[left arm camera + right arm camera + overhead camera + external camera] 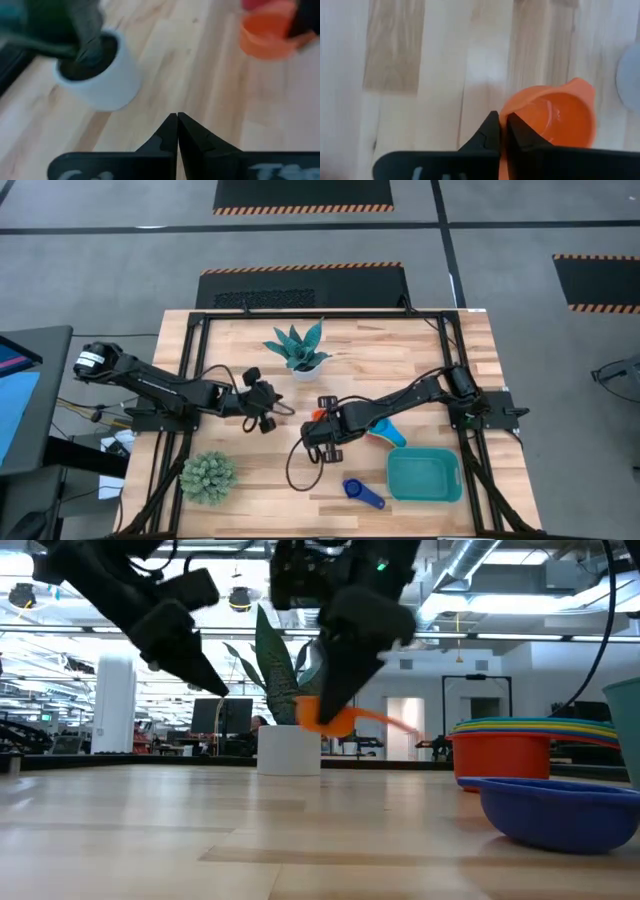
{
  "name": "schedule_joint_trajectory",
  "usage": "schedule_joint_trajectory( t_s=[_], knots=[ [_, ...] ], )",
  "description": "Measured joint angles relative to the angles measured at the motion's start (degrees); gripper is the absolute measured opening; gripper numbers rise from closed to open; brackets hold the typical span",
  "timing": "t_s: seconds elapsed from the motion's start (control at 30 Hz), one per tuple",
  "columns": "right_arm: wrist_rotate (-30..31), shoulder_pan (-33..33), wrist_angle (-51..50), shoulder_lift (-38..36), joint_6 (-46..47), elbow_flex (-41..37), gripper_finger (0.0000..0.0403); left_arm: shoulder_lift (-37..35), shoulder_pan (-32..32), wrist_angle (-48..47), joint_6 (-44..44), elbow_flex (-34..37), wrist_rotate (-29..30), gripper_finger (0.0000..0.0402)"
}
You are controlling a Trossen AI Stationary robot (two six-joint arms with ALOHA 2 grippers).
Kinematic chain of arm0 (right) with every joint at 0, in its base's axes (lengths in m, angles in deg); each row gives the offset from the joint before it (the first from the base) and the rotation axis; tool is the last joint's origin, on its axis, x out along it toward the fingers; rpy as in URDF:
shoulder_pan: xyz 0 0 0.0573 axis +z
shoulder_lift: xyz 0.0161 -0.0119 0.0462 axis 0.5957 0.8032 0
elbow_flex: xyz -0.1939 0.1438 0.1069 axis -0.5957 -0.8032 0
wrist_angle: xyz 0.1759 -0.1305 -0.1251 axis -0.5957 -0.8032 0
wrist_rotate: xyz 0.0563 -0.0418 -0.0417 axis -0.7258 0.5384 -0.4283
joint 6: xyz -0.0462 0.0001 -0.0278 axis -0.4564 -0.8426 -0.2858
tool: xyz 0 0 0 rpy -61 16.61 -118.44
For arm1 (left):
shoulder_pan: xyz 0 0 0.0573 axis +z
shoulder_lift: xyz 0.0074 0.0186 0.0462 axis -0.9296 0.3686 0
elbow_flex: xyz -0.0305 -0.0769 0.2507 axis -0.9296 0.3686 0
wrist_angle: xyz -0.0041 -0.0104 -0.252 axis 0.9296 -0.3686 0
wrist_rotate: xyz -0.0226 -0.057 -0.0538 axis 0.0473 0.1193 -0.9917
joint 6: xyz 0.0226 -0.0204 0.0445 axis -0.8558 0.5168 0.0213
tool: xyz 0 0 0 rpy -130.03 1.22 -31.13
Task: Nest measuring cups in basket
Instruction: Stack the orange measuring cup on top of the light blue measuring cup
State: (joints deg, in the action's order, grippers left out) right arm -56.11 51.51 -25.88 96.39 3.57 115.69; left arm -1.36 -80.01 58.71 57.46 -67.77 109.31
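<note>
Right end effector [322,423] clamped on rim of small orange plastic measuring cup [322,713], held clear above wooden worktop [400,360]; flat handle projecting toward the stack of nested coloured plastic cups [530,728]. Shallow teal plastic basket [424,477] lying near the front edge, on the right arm's own side. Loose blue scoop cup [362,492] just beside basket. Left end effector [262,405] closed and empty, farther off, near white-potted spiky plant [300,350].

table [240,340]: light wood | on it: two potted plants [297,350], basket [424,477], blue cup [362,492], cup stack [385,433]
</note>
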Motion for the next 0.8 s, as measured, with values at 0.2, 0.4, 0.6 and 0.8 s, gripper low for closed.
schedule_joint_trajectory(
  t_s=[0.2,0.4,0.6,0.8],
  knots=[
    [5.9,3.4,-17.8,-1.5,5.5,3.8,0.0011,0.0,-3.1,1.8,-3.0,-0.1,0.0,0.0000],
    [10.4,6.6,-35.7,-5.8,17.0,2.9,0.0011,0.0,-3.7,6.3,-4.2,-0.1,0.0,0.0000],
    [10.2,9.3,-33.0,-12.8,19.3,-4.0,0.0011,0.0,-3.7,16.1,-8.7,-0.1,0.0,0.0000],
    [7.9,8.8,-25.6,-22.7,23.7,-18.7,0.0011,0.0,-3.7,19.1,-9.2,-0.1,-0.5,0.0000]
  ],
)
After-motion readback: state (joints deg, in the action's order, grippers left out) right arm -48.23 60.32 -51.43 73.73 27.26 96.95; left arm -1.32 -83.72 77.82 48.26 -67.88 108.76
